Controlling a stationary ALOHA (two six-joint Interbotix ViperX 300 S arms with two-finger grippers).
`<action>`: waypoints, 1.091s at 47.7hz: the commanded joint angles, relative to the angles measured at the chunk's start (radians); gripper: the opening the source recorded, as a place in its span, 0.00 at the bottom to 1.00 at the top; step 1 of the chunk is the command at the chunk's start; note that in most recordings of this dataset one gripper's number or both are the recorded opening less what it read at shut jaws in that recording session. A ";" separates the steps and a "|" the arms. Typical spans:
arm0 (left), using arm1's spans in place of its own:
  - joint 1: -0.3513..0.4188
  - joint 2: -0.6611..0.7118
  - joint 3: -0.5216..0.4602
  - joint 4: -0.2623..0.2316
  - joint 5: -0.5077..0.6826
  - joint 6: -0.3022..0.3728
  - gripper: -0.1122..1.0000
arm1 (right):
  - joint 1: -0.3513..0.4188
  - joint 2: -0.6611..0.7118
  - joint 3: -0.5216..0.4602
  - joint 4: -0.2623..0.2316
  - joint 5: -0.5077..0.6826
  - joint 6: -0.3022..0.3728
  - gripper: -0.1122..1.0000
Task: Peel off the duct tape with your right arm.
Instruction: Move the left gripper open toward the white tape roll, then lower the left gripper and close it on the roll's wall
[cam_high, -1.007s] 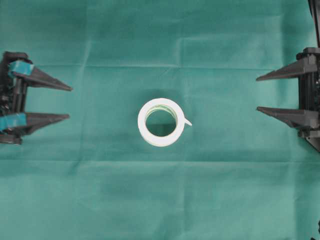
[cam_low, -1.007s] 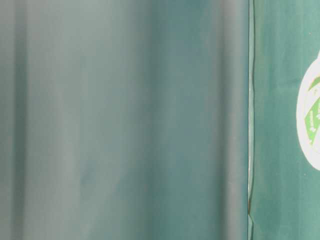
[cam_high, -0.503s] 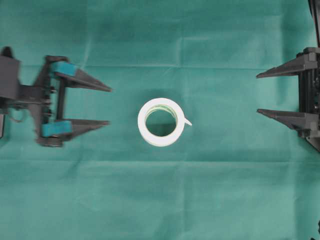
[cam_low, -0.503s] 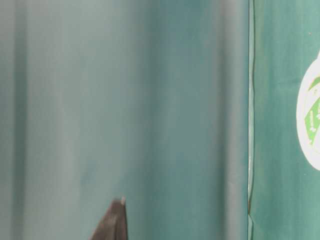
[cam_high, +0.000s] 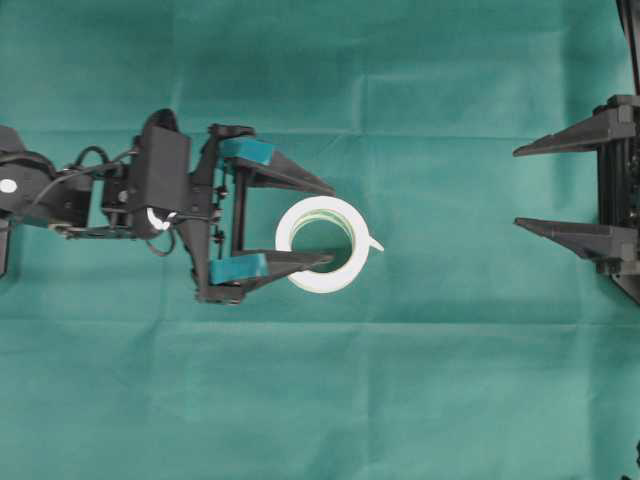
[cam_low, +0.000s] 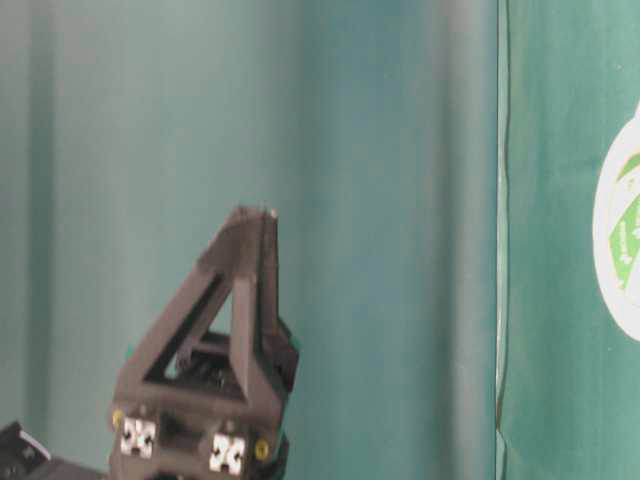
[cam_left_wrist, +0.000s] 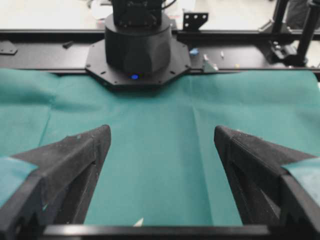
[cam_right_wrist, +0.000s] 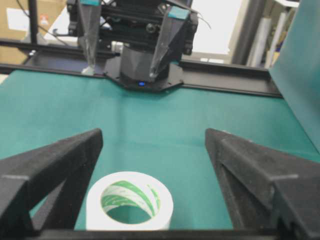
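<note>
Your left end effector, fingers apart, overlaps the duct tape; clamping crookedly could skid it beyond your spread right end effector.

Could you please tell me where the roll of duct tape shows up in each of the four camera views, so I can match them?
Overhead: duct tape at centre, on the green cloth.
Table-level: only a curved part of it, cut off at the right edge.
Left wrist: the roll is not visible.
Right wrist: bottom centre, between the dark fingers.
Shared landmark: the green cloth.
</note>
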 joint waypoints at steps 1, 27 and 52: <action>-0.002 0.005 -0.046 -0.002 0.000 0.000 0.95 | 0.000 0.003 -0.011 -0.002 -0.014 0.002 0.78; -0.037 0.012 -0.195 -0.003 0.534 -0.080 0.95 | 0.000 0.003 -0.011 -0.002 -0.014 0.003 0.78; -0.035 0.095 -0.307 -0.003 0.861 -0.083 0.95 | 0.000 0.003 -0.017 0.000 -0.014 0.003 0.78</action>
